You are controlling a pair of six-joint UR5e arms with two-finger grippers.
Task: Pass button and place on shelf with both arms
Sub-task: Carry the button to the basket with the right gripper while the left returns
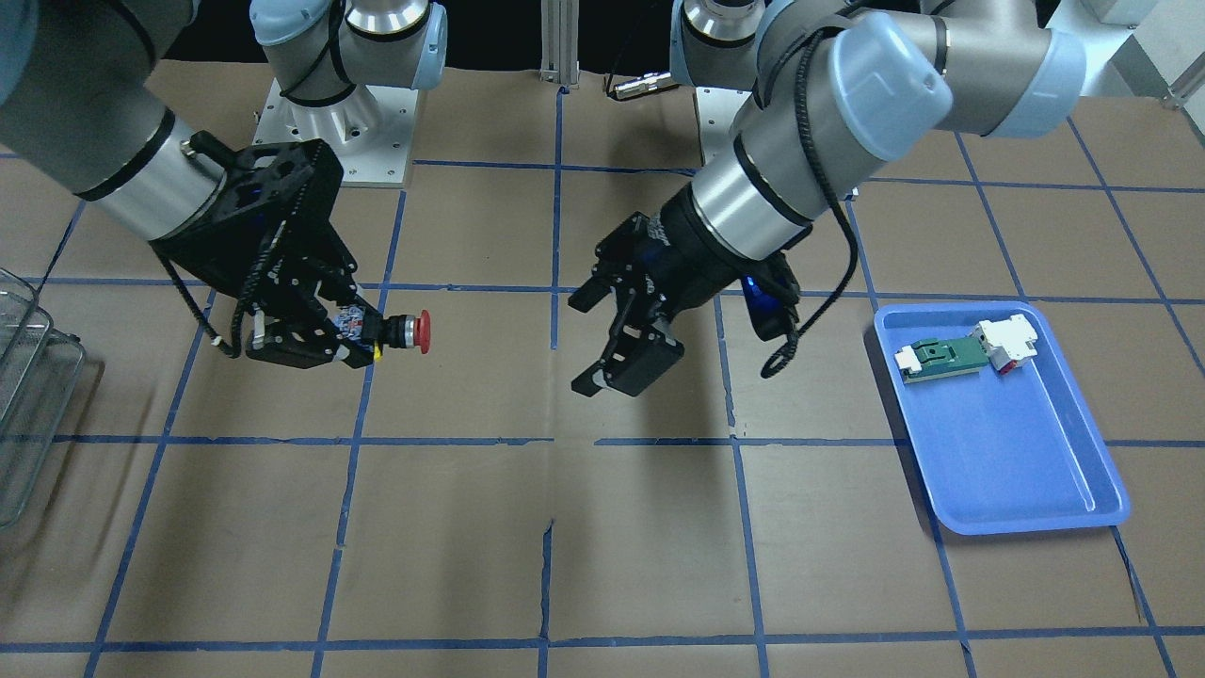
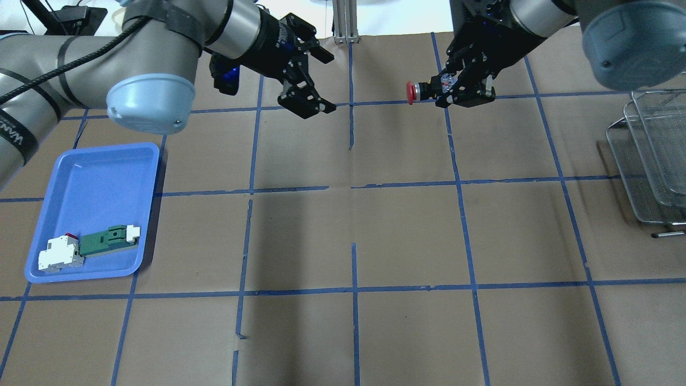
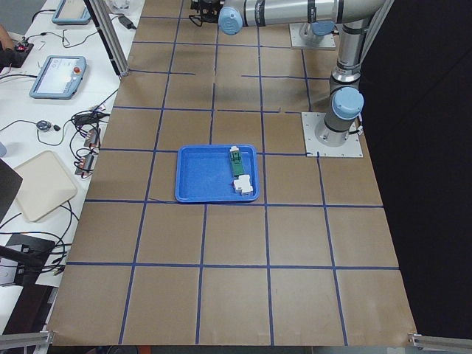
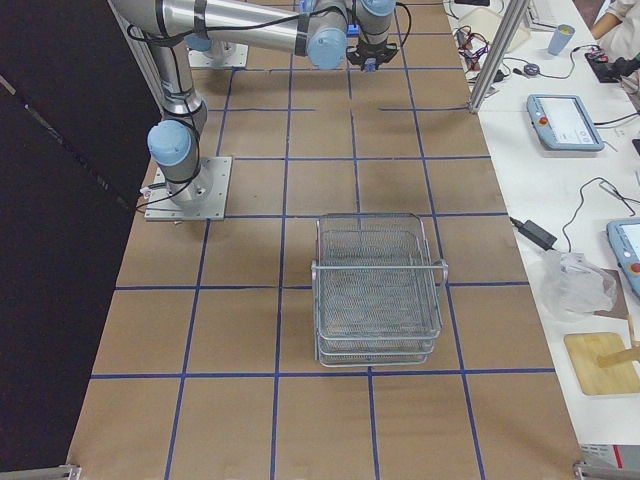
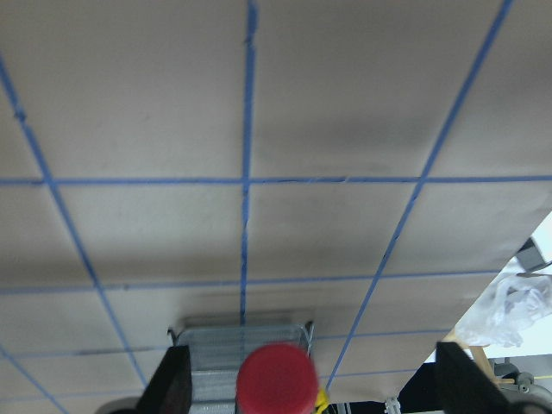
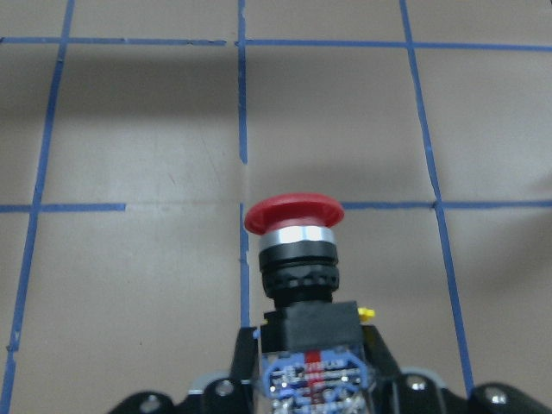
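My right gripper is shut on the blue-white rear block of the button and holds it level above the table, red cap pointing at my left gripper. The right wrist view shows the button upright in the jaws. My left gripper is open and empty, a short gap from the cap. In the left wrist view the red cap sits between my spread left fingers. In the overhead view the button hangs right of the open left gripper. The wire shelf stands at the table's right side, also in the exterior right view.
A blue plastic tray lies on my left side with a flat green-and-white part and its white-red block in it. The brown table carries a grid of blue tape. Both arm bases stand at the back edge.
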